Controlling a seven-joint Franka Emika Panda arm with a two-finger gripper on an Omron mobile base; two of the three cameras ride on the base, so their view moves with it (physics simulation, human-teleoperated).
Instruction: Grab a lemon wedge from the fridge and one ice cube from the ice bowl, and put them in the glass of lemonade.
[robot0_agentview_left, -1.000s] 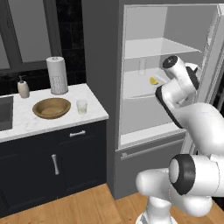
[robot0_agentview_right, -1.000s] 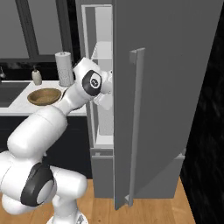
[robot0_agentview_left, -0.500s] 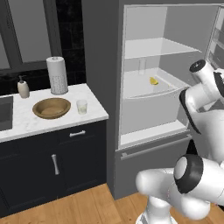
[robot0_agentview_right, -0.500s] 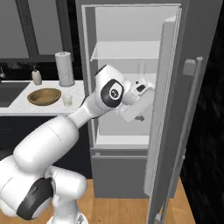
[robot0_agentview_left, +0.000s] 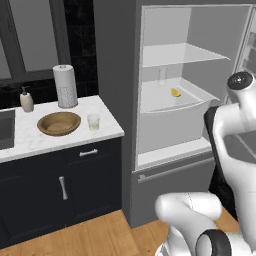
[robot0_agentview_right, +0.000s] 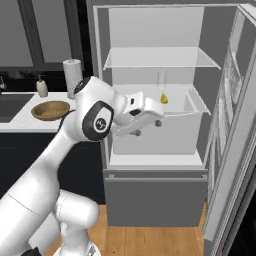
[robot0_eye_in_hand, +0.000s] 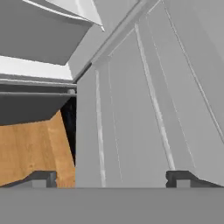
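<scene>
The lemon wedge (robot0_agentview_right: 163, 99) lies on the middle shelf (robot0_agentview_right: 197, 106) of the open fridge (robot0_agentview_right: 150, 192); the tool (robot0_agentview_right: 148, 122) hangs well out in front of it, apart, fingers spread, holding nothing; bowl (robot0_agentview_left: 59, 123) and glass (robot0_agentview_left: 93, 121) sit on the worktop (robot0_agentview_left: 30, 145).

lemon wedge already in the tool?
No, the lemon wedge sits on the fridge shelf, apart from the open tool.
</scene>
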